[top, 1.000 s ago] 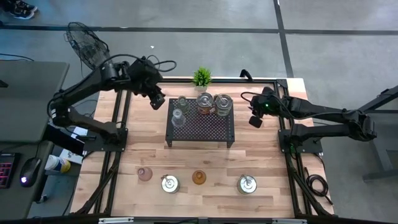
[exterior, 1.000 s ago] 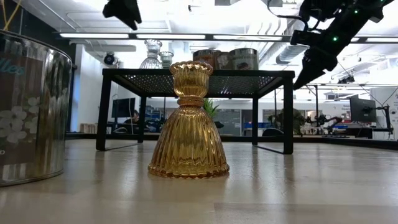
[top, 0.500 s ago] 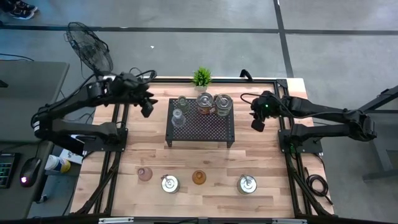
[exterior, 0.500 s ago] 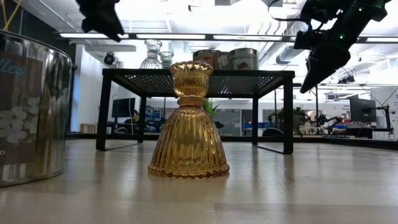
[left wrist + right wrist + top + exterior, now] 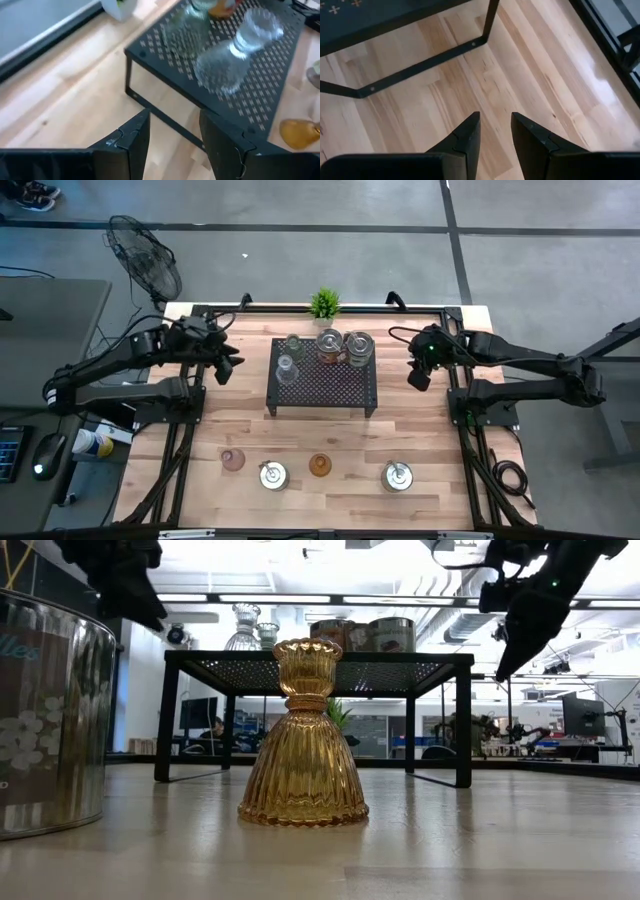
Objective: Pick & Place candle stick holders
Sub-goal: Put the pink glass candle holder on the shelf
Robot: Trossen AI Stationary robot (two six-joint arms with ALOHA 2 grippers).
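Several candle stick holders stand on the black rack (image 5: 322,385): a clear glass one (image 5: 285,370) (image 5: 235,60), a greenish one (image 5: 293,345) and two shiny ones (image 5: 329,345) (image 5: 358,347). In a row near the table's front stand a pink one (image 5: 233,460), a silver one (image 5: 272,474), an amber one (image 5: 320,465) (image 5: 304,735) and another silver one (image 5: 397,475). My left gripper (image 5: 222,370) (image 5: 175,135) hangs open in the air to the left of the rack. My right gripper (image 5: 418,378) (image 5: 495,132) hangs open to the right of it, above bare wood.
A small green potted plant (image 5: 324,303) stands behind the rack at the far edge. Black frame rails (image 5: 190,430) run along the table's left and right sides. Bare wood (image 5: 320,425) lies between the rack and the front row.
My left gripper has drawn back from above the rack's far left corner toward the table's left edge and has sunk lower, staying open and empty. The holders have kept their places.
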